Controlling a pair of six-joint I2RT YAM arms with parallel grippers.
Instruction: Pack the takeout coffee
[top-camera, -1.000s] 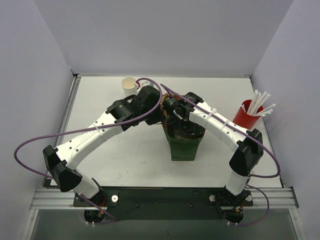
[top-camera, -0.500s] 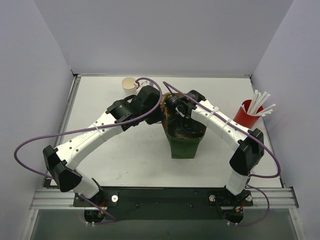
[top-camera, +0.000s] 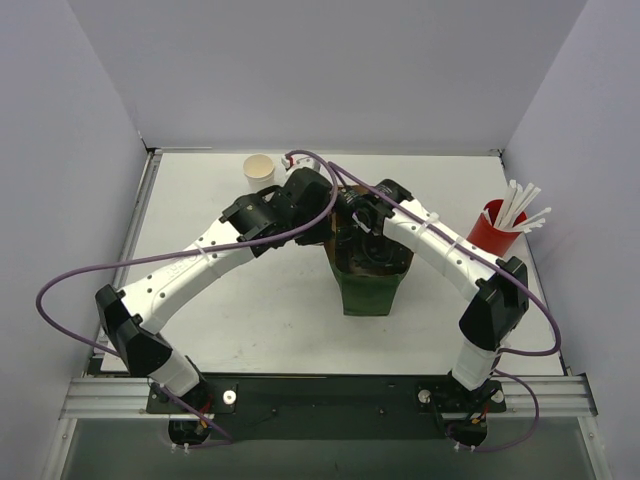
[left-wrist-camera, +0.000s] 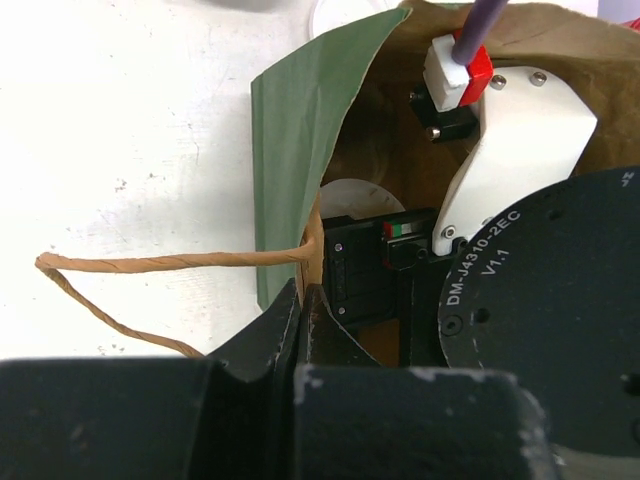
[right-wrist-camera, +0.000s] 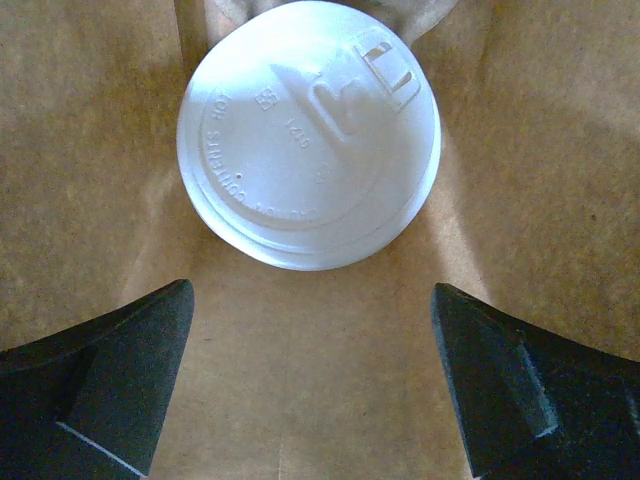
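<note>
Green paper bag (top-camera: 365, 290), brown inside: the left gripper (left-wrist-camera: 305, 300) clamps its rim, apparently to hold the mouth open, while the right gripper (right-wrist-camera: 310, 370), jaws wide apart, hovers inside over a lidded cup (right-wrist-camera: 308, 135) on the bag's floor.

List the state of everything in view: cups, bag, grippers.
Bag: upright, mouth open, rim pinched by the left gripper.
Lidded cup: lid on, standing inside the bag, not gripped.
Open cup: no lid, upright on the table.
Red cup: upright, holding straws.
Left gripper: shut on the bag's rim.
Right gripper: open, inside the bag above the lidded cup.
</note>
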